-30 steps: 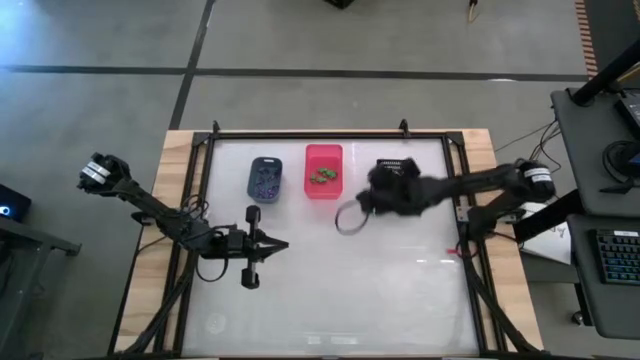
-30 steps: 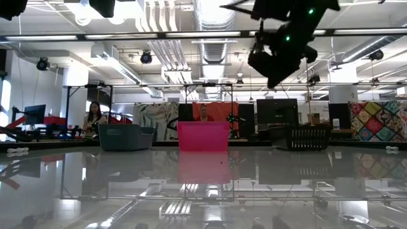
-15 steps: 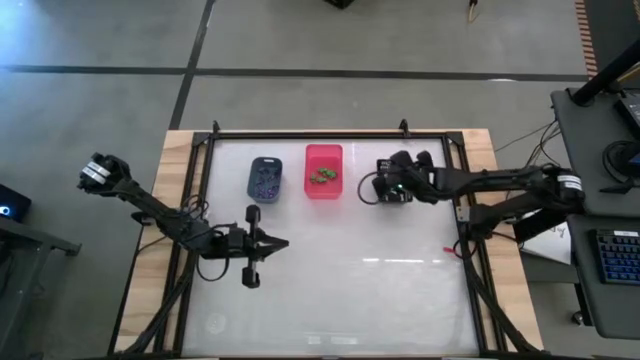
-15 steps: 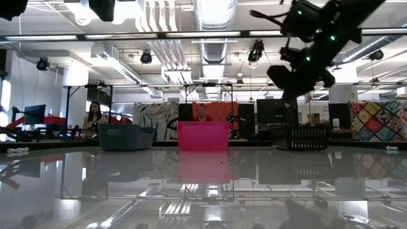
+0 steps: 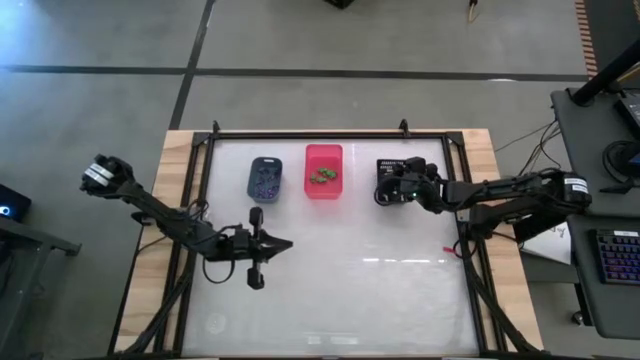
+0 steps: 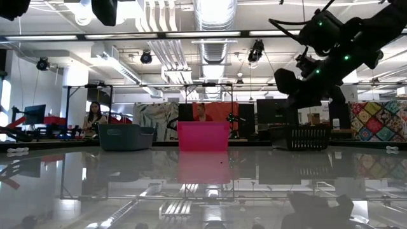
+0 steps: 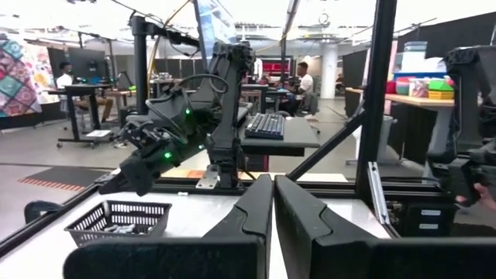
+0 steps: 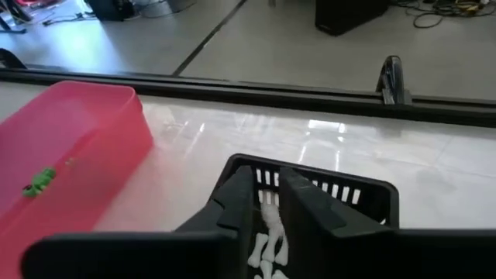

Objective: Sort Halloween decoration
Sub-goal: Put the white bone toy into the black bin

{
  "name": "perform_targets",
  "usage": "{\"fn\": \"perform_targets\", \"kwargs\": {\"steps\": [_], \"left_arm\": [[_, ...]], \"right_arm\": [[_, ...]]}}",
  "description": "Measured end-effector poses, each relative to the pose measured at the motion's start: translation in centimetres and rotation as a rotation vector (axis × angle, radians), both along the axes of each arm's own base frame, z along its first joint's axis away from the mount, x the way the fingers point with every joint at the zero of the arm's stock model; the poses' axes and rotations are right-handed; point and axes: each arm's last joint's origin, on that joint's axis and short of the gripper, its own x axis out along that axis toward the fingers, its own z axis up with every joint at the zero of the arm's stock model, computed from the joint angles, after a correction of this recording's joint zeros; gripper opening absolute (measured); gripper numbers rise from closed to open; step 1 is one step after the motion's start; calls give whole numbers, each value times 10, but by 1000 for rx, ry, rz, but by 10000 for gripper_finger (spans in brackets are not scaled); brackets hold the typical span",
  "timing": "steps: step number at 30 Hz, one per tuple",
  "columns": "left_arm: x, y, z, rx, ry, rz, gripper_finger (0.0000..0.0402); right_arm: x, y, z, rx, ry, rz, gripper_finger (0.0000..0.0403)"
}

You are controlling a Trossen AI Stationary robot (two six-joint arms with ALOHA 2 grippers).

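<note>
Three bins stand in a row at the table's far side. The blue-grey bin (image 5: 265,178) holds purple trinkets, and the pink bin (image 5: 323,171) holds green ones (image 8: 39,182). The black mesh bin (image 5: 397,163) holds white ones (image 8: 262,249). My right gripper (image 5: 385,187) hovers over the black bin (image 8: 349,190) with its fingers a little apart, and a white trinket (image 8: 269,217) shows in the gap. My left gripper (image 5: 285,244) stays shut with nothing in it above the table's left middle. Its closed fingers (image 7: 256,209) point toward the right side. My right gripper slants down over the black bin from the table's right. A white trinket (image 8: 269,217) shows in the narrow gap at its fingertips. I cannot tell whether the fingers touch it or whether it lies loose in the bin below.
A dark metal frame (image 5: 330,134) rims the glossy table. The near half of the tabletop (image 5: 340,300) has free room. In the low view the bins (image 6: 203,136) line up at the back, and people sit in the room beyond.
My right gripper has swung from above the table's middle toward the right and far side, and has sunk lower. It now hangs over the black bin, and its wrist has rolled on the way. The bins have kept still.
</note>
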Motion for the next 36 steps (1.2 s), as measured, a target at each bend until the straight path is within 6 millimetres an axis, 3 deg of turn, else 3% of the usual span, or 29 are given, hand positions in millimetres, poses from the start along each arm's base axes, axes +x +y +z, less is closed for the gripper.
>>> {"fn": "perform_targets", "kwargs": {"steps": [9,15,19,24,27,32,36], "left_arm": [[3,-1,4,68,-3,14,0],[-8,5,-2,185,23,27,0],[-32,22,1,215,40,90,0],[-68,51,-1,146,-20,154,0],[-84,64,-11,97,-75,143,0],[-102,81,-27,27,-145,188,0],[-110,87,-28,29,-182,170,0]], "right_arm": [[6,7,5,-40,-4,84,123],[20,36,18,-186,-9,356,130],[22,51,35,-236,-98,612,116],[6,54,56,-356,-121,702,90],[-9,54,63,-425,-146,709,77],[-36,55,57,-457,-218,747,60],[-55,56,47,-492,-263,766,53]]}}
